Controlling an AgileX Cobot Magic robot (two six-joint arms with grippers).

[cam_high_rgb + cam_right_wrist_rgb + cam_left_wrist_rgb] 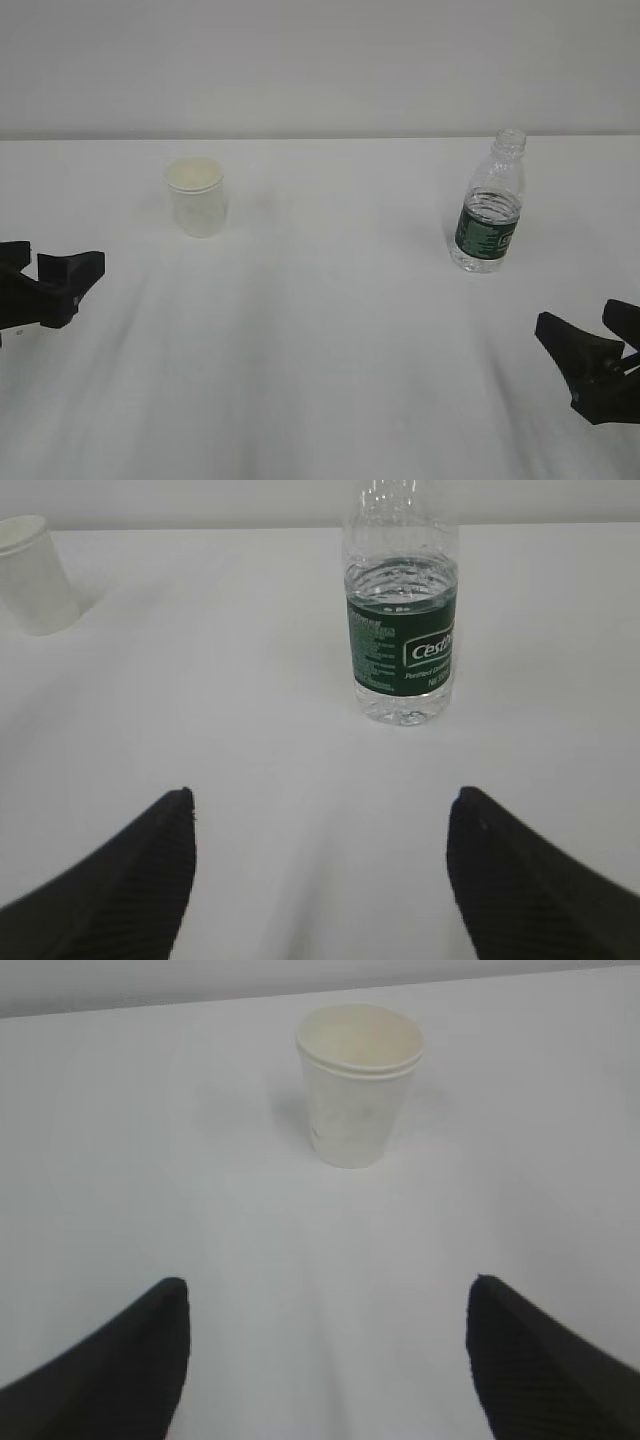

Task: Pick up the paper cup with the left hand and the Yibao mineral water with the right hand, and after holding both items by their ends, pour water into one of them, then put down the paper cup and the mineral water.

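The white paper cup (198, 197) stands upright on the white table, back left; it shows ahead of the jaws in the left wrist view (359, 1084) and far left in the right wrist view (34, 573). The Yibao mineral water bottle (489, 205) (402, 620), clear with a dark green label and no cap, stands upright at the right, ahead of the right jaws. My left gripper (60, 268) is open and empty at the left edge, well short of the cup. My right gripper (588, 330) is open and empty at the lower right, short of the bottle.
The white table (320, 340) runs back to a pale wall. Nothing else stands on it.
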